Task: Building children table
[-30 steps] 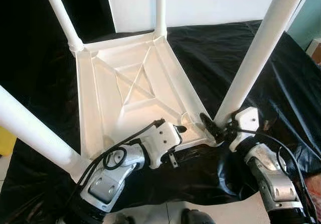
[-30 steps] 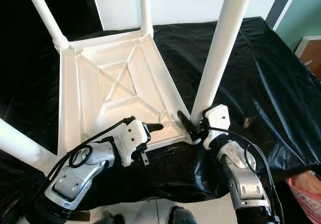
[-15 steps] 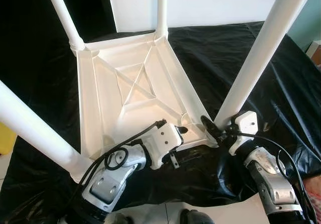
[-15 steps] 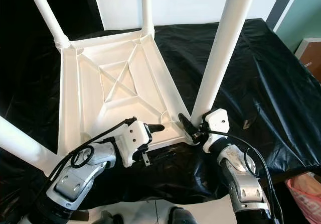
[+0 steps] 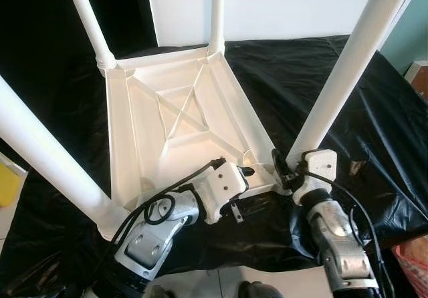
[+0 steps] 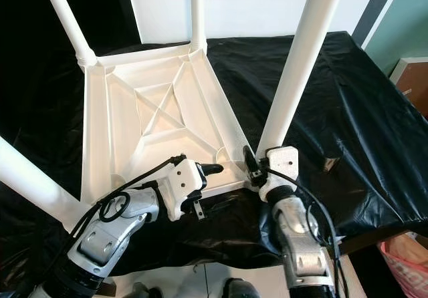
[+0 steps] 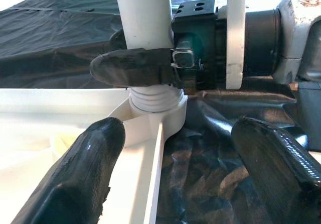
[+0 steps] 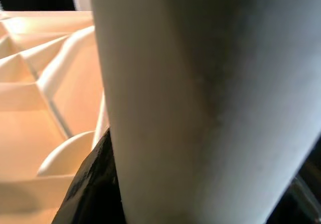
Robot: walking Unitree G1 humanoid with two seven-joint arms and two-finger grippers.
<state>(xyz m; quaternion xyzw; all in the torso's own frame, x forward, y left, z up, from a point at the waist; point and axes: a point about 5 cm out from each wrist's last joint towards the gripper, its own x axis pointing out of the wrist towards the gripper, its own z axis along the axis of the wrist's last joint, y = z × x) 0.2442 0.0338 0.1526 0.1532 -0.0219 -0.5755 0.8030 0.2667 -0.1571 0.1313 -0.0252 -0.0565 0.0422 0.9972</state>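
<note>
Table top [image 5: 180, 121] lies upside down on the black sheet [image 5: 314, 77], all four legs pointing up. Right gripper [image 6: 253, 168] is clamped on the near-right leg [image 5: 338, 84] just above its threaded base, one finger [image 7: 133, 68] wrapped across the front; leg's long axis runs vertical, crosswise to the jaws, so any turning goes about that axis. Right forearm comes up from below, wrist level with the socket. Left gripper [image 7: 175, 158] sits open just beside, aimed at the same corner socket [image 7: 156, 101], leg base dead ahead between its fingertips, touching nothing. Right arm is nearer.
</note>
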